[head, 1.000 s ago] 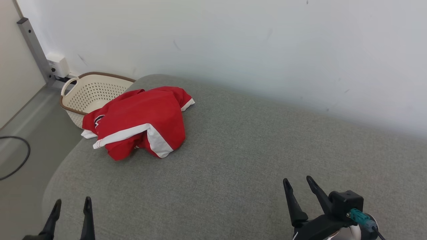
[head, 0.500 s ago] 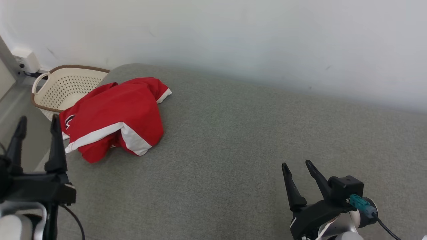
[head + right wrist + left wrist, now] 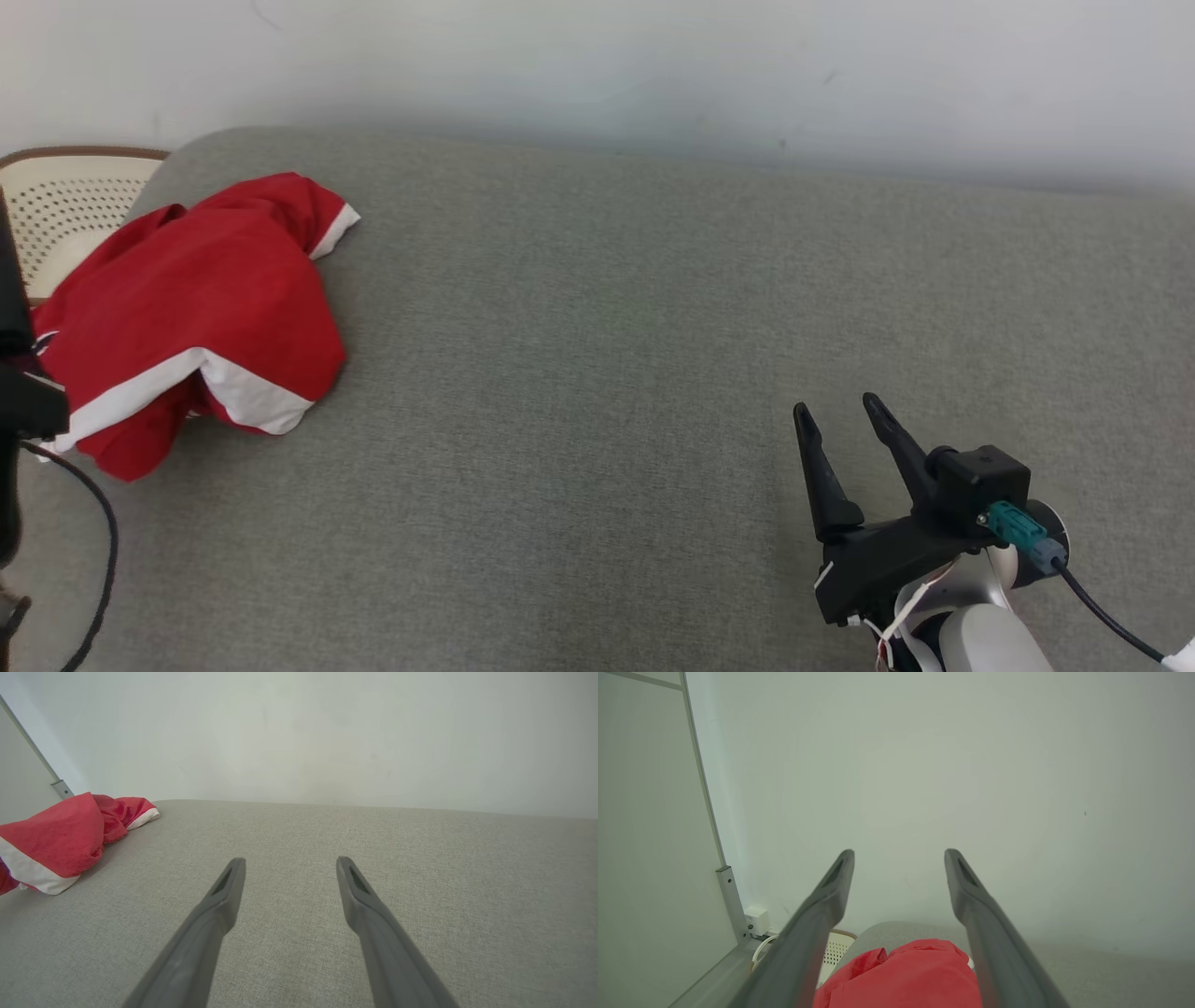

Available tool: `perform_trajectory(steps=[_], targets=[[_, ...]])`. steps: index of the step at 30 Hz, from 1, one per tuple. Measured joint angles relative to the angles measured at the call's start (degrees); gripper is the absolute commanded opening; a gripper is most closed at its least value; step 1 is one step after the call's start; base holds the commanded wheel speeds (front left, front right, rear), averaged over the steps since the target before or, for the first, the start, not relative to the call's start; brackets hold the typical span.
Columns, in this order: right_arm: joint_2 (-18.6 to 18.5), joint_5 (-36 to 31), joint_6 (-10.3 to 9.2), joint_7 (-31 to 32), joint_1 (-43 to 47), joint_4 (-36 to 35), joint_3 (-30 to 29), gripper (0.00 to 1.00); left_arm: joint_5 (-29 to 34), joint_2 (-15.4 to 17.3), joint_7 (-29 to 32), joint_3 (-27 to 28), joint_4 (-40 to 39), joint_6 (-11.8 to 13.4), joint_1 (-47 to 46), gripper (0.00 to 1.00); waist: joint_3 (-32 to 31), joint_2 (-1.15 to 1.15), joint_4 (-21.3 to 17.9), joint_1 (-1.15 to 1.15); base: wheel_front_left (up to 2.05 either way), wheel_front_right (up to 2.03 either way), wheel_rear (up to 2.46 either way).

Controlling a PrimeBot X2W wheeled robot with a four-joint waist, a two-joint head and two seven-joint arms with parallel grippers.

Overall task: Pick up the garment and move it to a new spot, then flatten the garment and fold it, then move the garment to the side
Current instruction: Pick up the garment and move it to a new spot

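Head view has swung: the whole picture shifts, so the big grey woven upholstered surface point(image 3: 597, 373) and everything on it slide toward the frame's left. That's a camera move, not the things.

The crumpled red garment with white trim point(image 3: 187, 299) keeps the same heap at the left of the frame, on the surface's left end, not yet picked up.

The cream perforated plastic basket with a brown rim point(image 3: 65, 205) sits at the upper left behind it. The bit of its inside that shows holds nothing I can make out; the rest is hidden.

Left gripper point(image 3: 899, 855) has come up from the lower left, fingers apart, garment low between them in its wrist view. Looks like the first reach.

Right gripper point(image 3: 836, 405) stays lower right, fingers apart, over bare surface.
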Motion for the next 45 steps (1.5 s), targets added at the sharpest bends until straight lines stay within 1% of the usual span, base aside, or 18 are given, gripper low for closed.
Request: perform_trajectory(steps=[6,8,19,24,31,38,39,40,41,45], targets=[[-0.01,-0.6,0.0,-0.12,-0.8,-0.46,-0.66,1.0,-0.6,2.26,2.34,-0.38,6.79,-1.72,-3.28,1.0,3.0,0.0,-3.27,0.0,0.0,0.0,0.0],[-0.01,-0.71,0.0,-0.18,-1.09,-0.63,-0.75,1.0,-0.86,2.61,3.22,-0.91,9.26,-2.5,-4.67,1.0,3.92,0.0,-4.21,0.0,0.0,0.0,0.0],[-0.01,-0.27,0.0,-0.97,-2.42,-0.26,-0.16,1.0,-2.7,3.99,5.1,-1.54,23.38,-4.65,-8.09,1.0,7.6,0.0,-7.98,0.0,0.0,0.0,0.0],[-0.02,-0.13,0.0,-1.27,-3.02,0.12,-0.11,1.0,-2.37,4.16,5.87,-3.36,29.58,-5.87,-9.39,1.0,8.62,0.0,-8.97,0.0,0.0,0.0,0.0],[-0.02,-0.14,0.0,-1.65,-3.39,0.24,0.04,1.0,-2.71,3.36,8.13,-5.15,37.12,-7.02,-10.56,1.0,9.38,0.0,-9.46,0.0,0.0,0.0,0.0],[-0.02,-0.15,0.0,-1.65,-3.91,0.26,0.52,1.0,-3.53,2.81,11.71,-6.39,44.33,-7.6,-11.81,1.0,9.79,0.0,-9.88,-0.01,0.0,0.0,0.0],[-0.01,-0.15,0.0,-1.65,-3.94,0.25,0.59,1.0,-3.53,2.86,11.91,-6.48,45.2,-7.61,-12.02,0.8,9.86,0.0,-9.96,-0.01,0.0,0.0,0.0],[-0.02,-0.15,0.0,-1.64,-4.03,0.26,0.62,1.0,-3.53,2.94,12.07,-6.68,45.81,-7.65,-12.24,0.8,9.94,0.0,-10.03,-0.01,0.0,0.0,0.0],[-0.02,-0.15,0.0,-1.64,-4.13,0.25,0.65,1.0,-3.56,2.98,12.1,-6.76,46.38,-7.94,-12.47,0.0,10.02,0.0,-10.11,-0.01,0.0,0.0,0.0],[-0.02,-0.21,0.0,-1.58,-4.25,0.33,0.7,1.0,-3.55,2.92,11.72,-7.53,48.2,-8.32,-13.15,0.0,10.23,0.0,-10.34,-0.01,0.0,0.0,0.0]])
